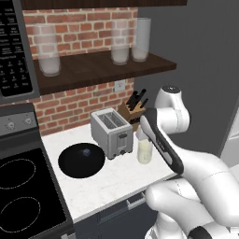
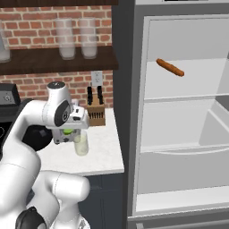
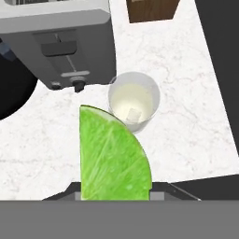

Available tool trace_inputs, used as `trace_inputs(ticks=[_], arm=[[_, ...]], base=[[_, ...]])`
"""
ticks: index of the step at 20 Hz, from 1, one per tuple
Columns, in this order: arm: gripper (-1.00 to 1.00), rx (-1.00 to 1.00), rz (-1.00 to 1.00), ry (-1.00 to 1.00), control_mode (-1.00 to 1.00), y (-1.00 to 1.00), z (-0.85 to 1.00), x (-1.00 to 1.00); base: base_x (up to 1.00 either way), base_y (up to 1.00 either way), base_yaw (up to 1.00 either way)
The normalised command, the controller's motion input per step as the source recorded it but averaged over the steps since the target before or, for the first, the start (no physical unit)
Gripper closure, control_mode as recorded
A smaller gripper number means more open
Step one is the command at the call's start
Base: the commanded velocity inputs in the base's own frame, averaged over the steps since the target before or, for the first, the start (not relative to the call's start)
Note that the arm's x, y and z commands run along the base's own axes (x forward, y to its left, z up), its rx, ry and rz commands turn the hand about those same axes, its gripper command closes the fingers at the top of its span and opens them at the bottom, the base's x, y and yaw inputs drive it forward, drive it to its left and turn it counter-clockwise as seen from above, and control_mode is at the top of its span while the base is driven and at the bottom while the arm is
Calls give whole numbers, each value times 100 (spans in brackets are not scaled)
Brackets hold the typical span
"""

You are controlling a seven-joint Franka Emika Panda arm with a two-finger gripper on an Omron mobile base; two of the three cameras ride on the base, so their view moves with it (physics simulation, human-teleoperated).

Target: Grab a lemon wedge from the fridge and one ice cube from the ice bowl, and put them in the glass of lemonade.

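Lemon wedge (image 2: 67, 132) in closed jaws just above and beside glass of lemonade (image 2: 81, 143).

Lemon wedge (image 3: 113, 156) hides the tool's fingertips and part of the glass (image 3: 134, 100) rim; toaster (image 3: 58, 42) cut off at top edge.

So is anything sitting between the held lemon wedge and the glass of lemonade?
Nothing visible. The gripper holds the lemon wedge just above and beside the open glass of lemonade. The toaster stands next to the glass, off the path.
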Motion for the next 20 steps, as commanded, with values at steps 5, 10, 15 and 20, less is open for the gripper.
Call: trace_inputs(ticks=[5, 10, 15, 20], arm=[[100, 0, 0, 0, -100, -3, 0, 11], [100, 0, 0, 7, -100, -1, 0, 18], [100, 0, 0, 8, -100, -2, 0, 17], [100, 0, 0, 4, -100, -11, 0, 13]], base=[[0, 0, 0], [0, 0, 0], [0, 0, 0], [0, 0, 0]])
